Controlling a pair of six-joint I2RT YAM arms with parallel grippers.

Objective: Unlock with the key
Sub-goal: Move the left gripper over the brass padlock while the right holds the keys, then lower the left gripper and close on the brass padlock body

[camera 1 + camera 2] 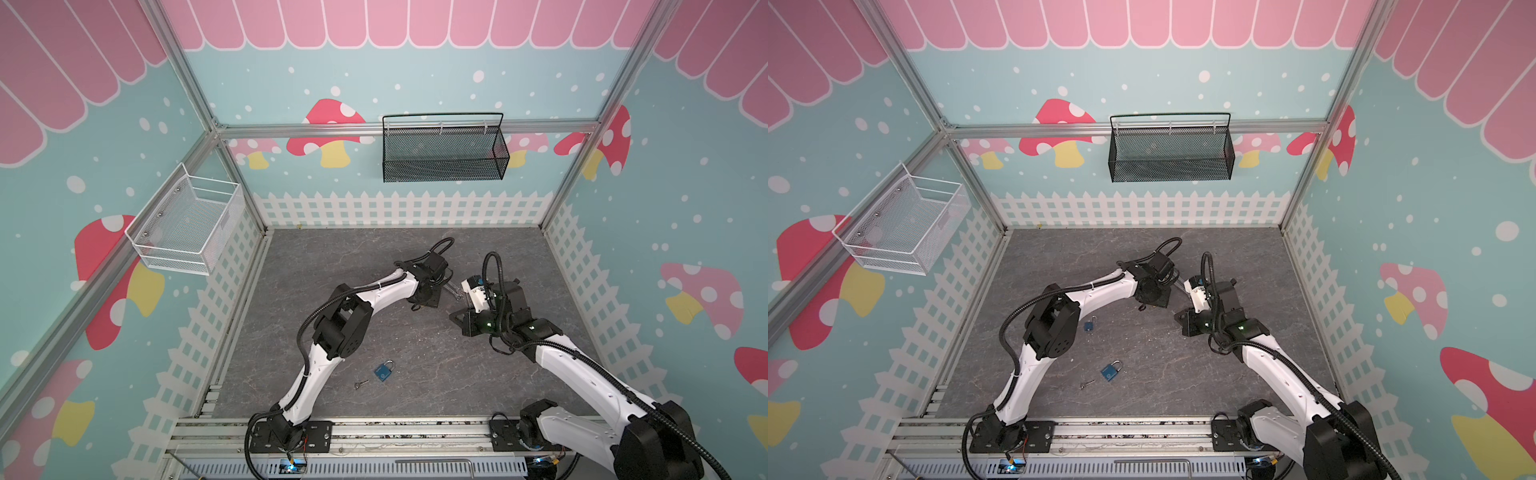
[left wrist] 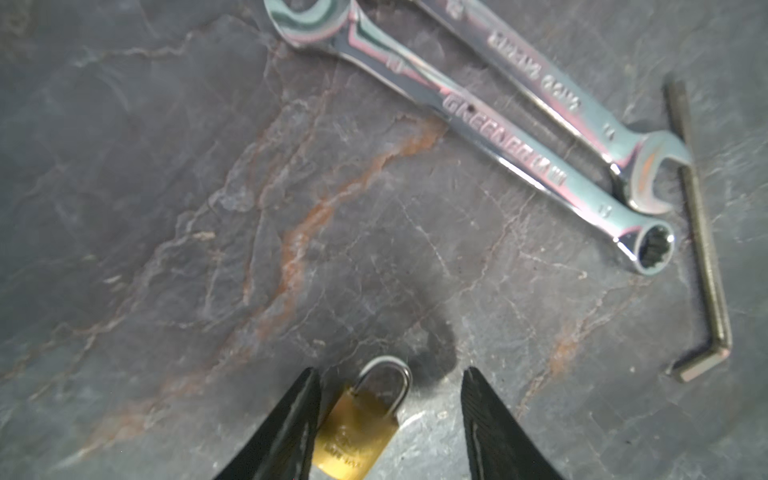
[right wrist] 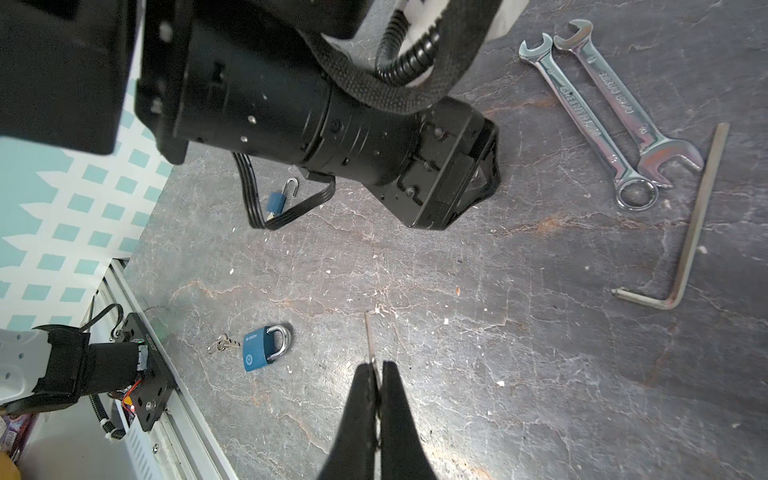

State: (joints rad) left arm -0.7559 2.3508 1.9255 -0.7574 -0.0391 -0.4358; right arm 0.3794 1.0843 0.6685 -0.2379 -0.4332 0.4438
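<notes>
Key [image 3: 369, 336]: a thin metal blade, pinched at its base by the right end effector [image 3: 377, 365] and jutting straight out past the fingertips, above the grey counter [image 3: 478, 332].
Right end effector: clenched tight on the key, its two black fingers pressed together with only the blade between them; it touches nothing else.
Left end effector [image 2: 390, 372]: parted about halfway and lowered over a brass padlock [image 2: 357, 436]; nothing is gripped.
Brass padlock: lies on the counter between the left end effector's fingers, shackle closed and pointing away from the wrist. One finger [image 2: 291, 424] is against or just beside its body, which of the two is unclear, while the opposite finger [image 2: 494, 424] stands clear of it.
Arms: in both top views the two meet near the middle of the counter, wrists close together.
Wrenches [image 2: 498, 141]: two chrome spanners side by side, touching, near the brass padlock, with a bent hex key [image 2: 702, 224] just beside them.
Blue padlock [image 1: 384, 370]: flat on the counter nearer the arm bases, shackle closed, a small key bunch [image 1: 360, 384] just beside it.
Small blue padlock [image 1: 1090, 325]: by the left arm's elbow, its shackle looking open in the right wrist view.
</notes>
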